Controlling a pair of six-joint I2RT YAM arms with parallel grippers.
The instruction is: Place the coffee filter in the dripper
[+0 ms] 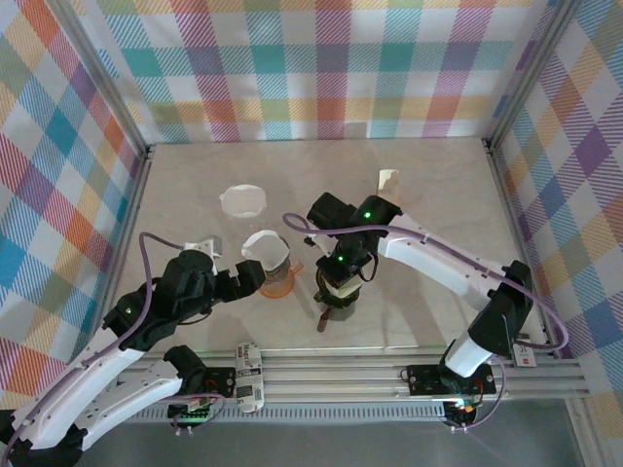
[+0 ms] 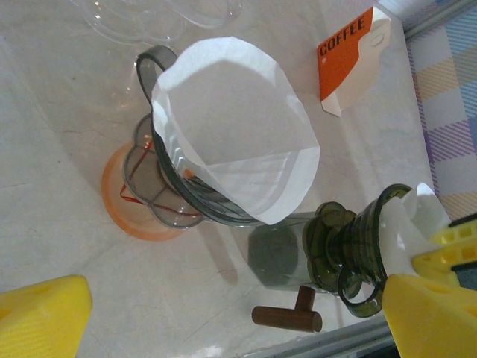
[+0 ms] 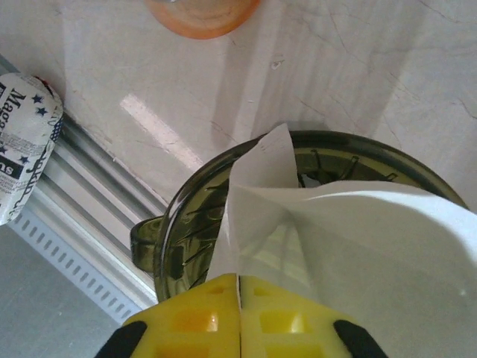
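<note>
The right gripper [image 3: 239, 317] hangs over a smoky, dark-tinted dripper [image 3: 182, 224] near the front middle of the pale marble-look table [image 1: 428, 224]. Its two yellow fingers are pressed together with only a thin seam between them, and the edge of a white paper coffee filter [image 3: 350, 231] is pinched in that seam. The filter is folded and creased. Its lower part sits inside the ribbed mouth of the dripper, and one corner stands up above the rim. The dripper stands on a dark base [image 2: 276, 257], and a small brown wooden handle [image 2: 287, 318] lies just in front of it.

The left gripper [image 2: 237, 298] is spread wide, yellow fingers far apart and holding nothing. It points at a second dripper [image 2: 168, 186] just left of the first. That one stands on an orange-tinted server [image 2: 127, 216] and has an opened white filter cone [image 2: 231, 127] seated in it.

Further back, an orange and white packet printed COFFEE [image 2: 344, 54] stands on the table, with a clear dripper standing well to its left. A newspaper-print roll [image 3: 22, 142] rests by the metal rail at the table's near edge.
</note>
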